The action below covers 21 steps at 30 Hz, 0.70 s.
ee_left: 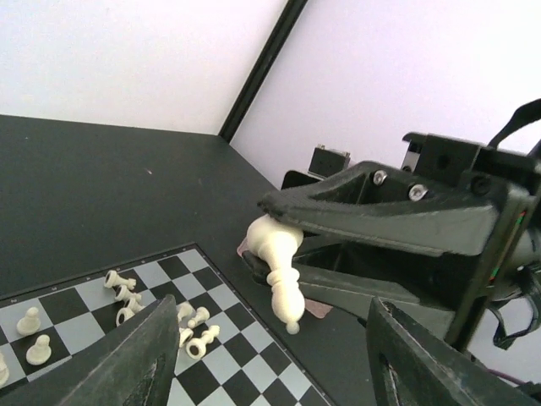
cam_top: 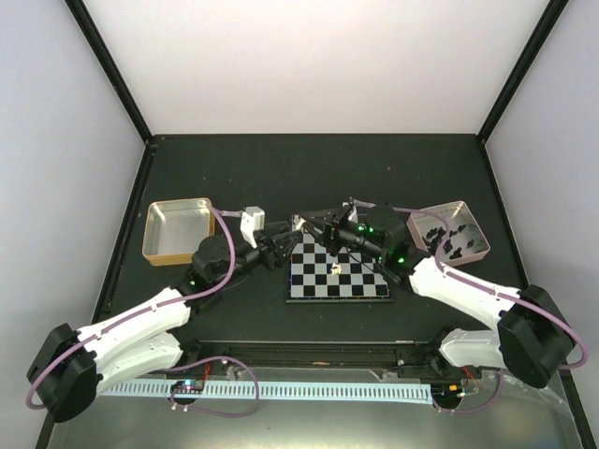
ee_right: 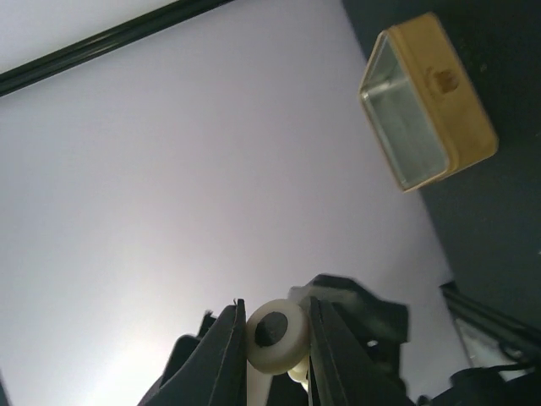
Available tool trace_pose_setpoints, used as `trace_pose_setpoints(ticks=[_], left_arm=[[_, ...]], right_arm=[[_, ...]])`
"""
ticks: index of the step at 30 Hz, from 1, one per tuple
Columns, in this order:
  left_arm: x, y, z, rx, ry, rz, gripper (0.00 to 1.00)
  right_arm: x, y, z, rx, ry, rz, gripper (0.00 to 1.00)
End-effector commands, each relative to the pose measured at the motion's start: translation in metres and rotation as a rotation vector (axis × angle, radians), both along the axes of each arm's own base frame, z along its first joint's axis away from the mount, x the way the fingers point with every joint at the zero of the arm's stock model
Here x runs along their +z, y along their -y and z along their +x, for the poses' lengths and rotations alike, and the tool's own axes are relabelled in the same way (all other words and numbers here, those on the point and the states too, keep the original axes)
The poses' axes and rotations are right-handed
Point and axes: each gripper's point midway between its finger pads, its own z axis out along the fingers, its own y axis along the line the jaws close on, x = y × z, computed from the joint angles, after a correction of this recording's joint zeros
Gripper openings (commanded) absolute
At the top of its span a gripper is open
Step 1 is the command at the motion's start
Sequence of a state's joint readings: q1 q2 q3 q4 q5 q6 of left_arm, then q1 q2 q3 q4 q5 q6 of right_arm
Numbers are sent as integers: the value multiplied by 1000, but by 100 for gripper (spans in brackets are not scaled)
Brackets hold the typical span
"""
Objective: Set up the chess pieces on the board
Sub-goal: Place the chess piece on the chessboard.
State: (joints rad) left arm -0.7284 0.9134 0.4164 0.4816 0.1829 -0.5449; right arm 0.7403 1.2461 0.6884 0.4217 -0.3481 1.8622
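Note:
The board [cam_top: 339,277] lies at the table's middle, with several cream-white chess pieces [cam_top: 335,269] on it. In the left wrist view, some of the white pieces [ee_left: 127,296] lie tipped over and others stand on the board [ee_left: 228,355]. My right gripper [cam_top: 315,228] is shut on a white chess piece [ee_left: 280,264] and holds it head-down above the board's far corner. The piece's round base [ee_right: 275,337] shows between the right gripper's [ee_right: 275,320] fingers. My left gripper [cam_top: 292,241] is open and empty, with its fingers [ee_left: 135,355] either side of the held piece and not touching it.
A gold metal tray [cam_top: 176,230] stands at the left; it also shows in the right wrist view [ee_right: 427,101]. A pinkish tray [cam_top: 473,245] at the right holds several black pieces. Both arms meet over the board's far-left corner.

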Motion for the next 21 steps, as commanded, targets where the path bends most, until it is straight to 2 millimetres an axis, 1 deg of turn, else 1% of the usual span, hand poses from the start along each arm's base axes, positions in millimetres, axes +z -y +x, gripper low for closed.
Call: trace_pose_setpoints(ticks=[1, 3, 7, 13, 16, 17, 21], left_arm=[[28, 4, 4, 25, 124, -36, 59], [31, 2, 7, 48, 138, -37, 53], [36, 0, 10, 70, 165, -41, 41], [40, -2, 8, 71, 181, -50, 32], [40, -2, 6, 67, 187, -48, 20], [41, -3, 6, 71, 189, -49, 17], [45, -5, 4, 71, 197, -51, 16]], right_arm=[[31, -10, -6, 21, -52, 182, 13], [33, -14, -9, 36, -59, 199, 13], [31, -20, -14, 66, -74, 208, 13], [26, -22, -17, 77, -82, 206, 13], [26, -23, -18, 82, -77, 202, 13], [24, -23, -18, 83, -78, 197, 13], [17, -22, -19, 86, -82, 179, 13]])
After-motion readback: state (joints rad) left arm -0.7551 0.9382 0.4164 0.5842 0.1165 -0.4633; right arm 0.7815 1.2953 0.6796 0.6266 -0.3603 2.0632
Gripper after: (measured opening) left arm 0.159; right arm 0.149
